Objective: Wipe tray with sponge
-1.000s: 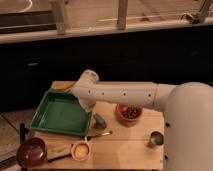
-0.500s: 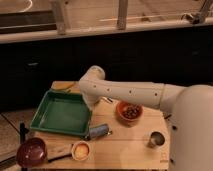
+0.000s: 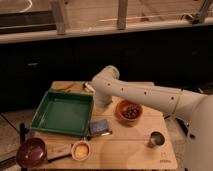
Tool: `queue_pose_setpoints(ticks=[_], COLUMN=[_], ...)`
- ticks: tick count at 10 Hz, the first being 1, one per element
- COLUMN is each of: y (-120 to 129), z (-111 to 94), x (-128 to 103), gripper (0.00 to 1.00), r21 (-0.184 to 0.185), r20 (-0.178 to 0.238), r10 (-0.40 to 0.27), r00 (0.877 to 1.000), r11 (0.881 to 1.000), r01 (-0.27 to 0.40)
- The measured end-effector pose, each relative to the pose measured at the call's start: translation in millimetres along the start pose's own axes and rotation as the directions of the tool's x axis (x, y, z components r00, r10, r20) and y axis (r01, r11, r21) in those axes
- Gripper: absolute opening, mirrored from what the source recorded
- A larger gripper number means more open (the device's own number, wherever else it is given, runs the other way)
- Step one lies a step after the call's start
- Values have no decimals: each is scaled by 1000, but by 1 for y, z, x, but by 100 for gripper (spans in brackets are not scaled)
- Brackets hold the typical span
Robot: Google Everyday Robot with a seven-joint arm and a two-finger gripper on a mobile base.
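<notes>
Now the jaws hang beside the tray (image 3: 62, 113), near the sponge (image 3: 99, 127).

No text, label, brand, number or sign can be read anywhere in the scene. A small dark mark (image 3: 162, 161) is seen on the wooden table (image 3: 130, 147) at its near right corner, but it is too small to be made out. No legible marking is carried by the green tray (image 3: 61, 112) on the left of the table. The gripper (image 3: 102, 104), at the end of the white arm, is placed just beside the tray's far right corner, and nothing legible is found on it either.
</notes>
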Motion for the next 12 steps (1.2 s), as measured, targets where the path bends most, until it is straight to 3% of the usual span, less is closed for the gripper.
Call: queue_pose_setpoints(ticks=[4, 6, 8, 10, 12], y=[10, 19, 32, 40, 45], z=[35, 46, 51, 50, 60], x=[-13, -8, -1, 3, 7], gripper=[80, 80, 80, 80, 80], r21=[-58, -53, -15, 7, 5], r20=[-11, -50, -83, -85, -70], r10=[53, 152, 272, 299, 317], r00=[999, 987, 959, 950, 946], r11=[997, 987, 962, 954, 948], r01=[-53, -154, -274, -300, -317])
